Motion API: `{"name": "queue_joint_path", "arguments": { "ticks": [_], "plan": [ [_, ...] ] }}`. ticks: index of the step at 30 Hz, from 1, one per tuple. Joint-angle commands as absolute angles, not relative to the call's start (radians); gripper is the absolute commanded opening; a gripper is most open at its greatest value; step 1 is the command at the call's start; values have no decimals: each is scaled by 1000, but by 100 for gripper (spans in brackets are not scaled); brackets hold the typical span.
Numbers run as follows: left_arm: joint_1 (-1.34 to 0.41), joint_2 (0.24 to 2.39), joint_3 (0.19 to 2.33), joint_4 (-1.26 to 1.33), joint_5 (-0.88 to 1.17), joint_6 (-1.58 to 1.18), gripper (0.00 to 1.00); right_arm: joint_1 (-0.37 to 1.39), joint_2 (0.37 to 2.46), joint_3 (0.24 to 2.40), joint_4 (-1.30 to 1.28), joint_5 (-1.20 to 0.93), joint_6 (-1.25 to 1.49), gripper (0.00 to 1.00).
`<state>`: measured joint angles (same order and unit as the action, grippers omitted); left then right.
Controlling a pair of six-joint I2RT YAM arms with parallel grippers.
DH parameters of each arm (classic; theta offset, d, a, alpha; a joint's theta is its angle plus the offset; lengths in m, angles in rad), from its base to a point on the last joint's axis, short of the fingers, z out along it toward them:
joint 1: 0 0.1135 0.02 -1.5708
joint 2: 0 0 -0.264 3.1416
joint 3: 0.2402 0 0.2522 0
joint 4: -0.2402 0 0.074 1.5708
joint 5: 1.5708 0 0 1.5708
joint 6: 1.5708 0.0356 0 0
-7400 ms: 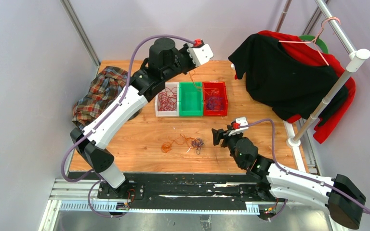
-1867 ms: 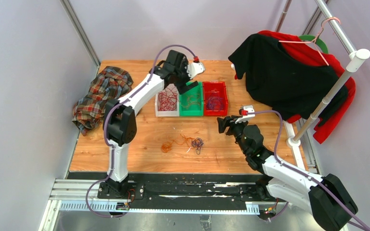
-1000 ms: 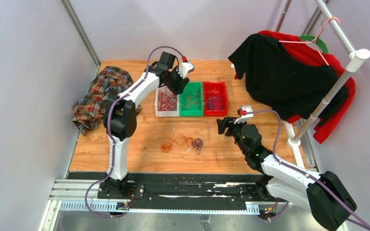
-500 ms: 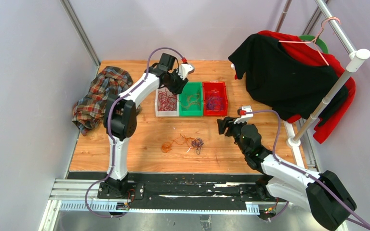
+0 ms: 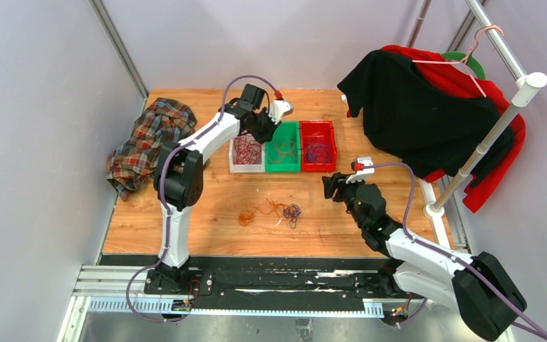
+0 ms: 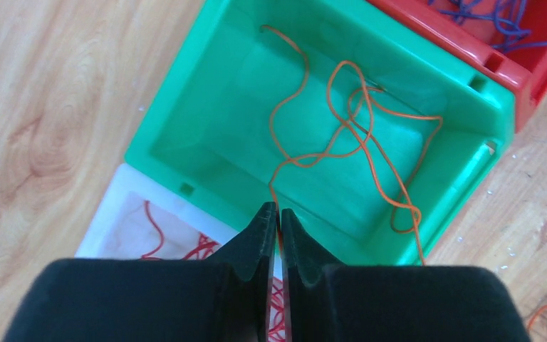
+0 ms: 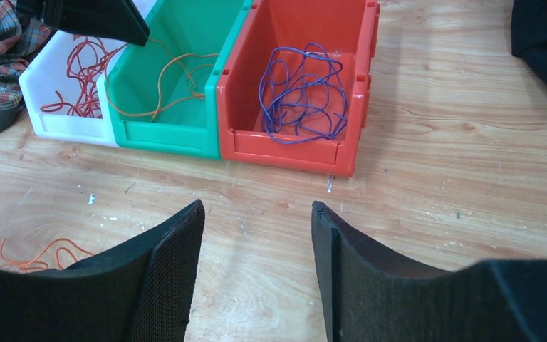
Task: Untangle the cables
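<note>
Left jaws are clamped shut above the green bin (image 6: pixel 181 117), right jaws are left wide open. Loose cables (image 5: pixel 272 211) are seen tangled toward the bench's (image 5: pixel 214 206) near edge, the rest binned by the far edge.

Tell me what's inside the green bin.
Only orange cables, loosely looped on the green bin's floor. One strand runs to the shut left gripper, which covers part of the left rim.

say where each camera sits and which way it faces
top external: high behind, looking down on the table; left arm, right arm show.
left wrist: over the green bin, looking down; shut left gripper shows.
right wrist: low, facing the red bin; open right gripper shows.
Both wrist views share the green bin's orange cable.
</note>
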<state>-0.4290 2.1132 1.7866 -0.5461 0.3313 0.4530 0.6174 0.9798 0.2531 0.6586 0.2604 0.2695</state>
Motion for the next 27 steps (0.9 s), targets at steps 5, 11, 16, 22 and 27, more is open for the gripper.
{"name": "queue_joint_path", "arguments": {
  "ticks": [5,11,16,22,27],
  "plan": [
    [-465,2083,1747,-581,312,457,1,608,962,258,660,289,274,55],
    [-498,2113,1789,-560,301,438,1,608,952,251,654,299,273,53],
    [-517,2167,1856,-549,288,430,1,608,953,251,649,306,274,53],
    [-528,2206,1902,-558,287,426,1,608,953,252,638,308,273,52],
    [-526,2190,1837,-495,242,463,1,608,958,255,640,306,273,51]
  ]
}}
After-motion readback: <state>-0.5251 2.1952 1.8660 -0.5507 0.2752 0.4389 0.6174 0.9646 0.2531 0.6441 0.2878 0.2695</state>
